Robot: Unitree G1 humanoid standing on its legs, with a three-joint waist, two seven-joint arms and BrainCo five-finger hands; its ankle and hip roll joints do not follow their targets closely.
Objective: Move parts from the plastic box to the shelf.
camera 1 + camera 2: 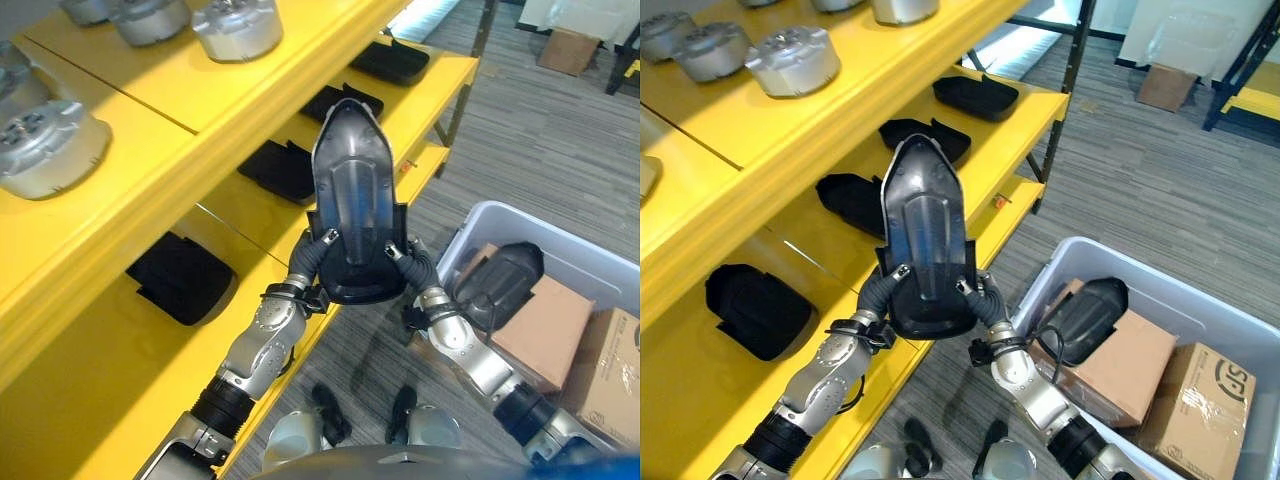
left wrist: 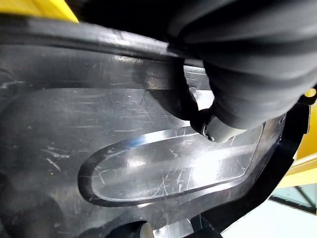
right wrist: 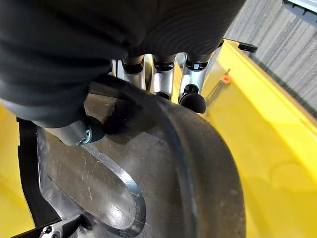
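Note:
A large black shell-shaped part point(image 1: 350, 190) is held upright between both hands in front of the yellow shelf point(image 1: 270, 110). My left hand point(image 1: 310, 258) grips its lower left edge and my right hand point(image 1: 415, 262) its lower right edge. In the left wrist view the thumb point(image 2: 223, 126) presses on the part's scratched face point(image 2: 148, 163). In the right wrist view the fingers point(image 3: 190, 91) curl over the part's rim point(image 3: 198, 163). The grey plastic box point(image 1: 520, 222) stands on the floor to the right, with another black part point(image 1: 500, 280) inside.
Several black parts point(image 1: 180, 275) lie along the middle shelf board. Silver round parts point(image 1: 50, 145) sit on the top board. Cardboard boxes point(image 1: 545, 325) fill part of the plastic box. Grey carpet stretches past the shelf's end.

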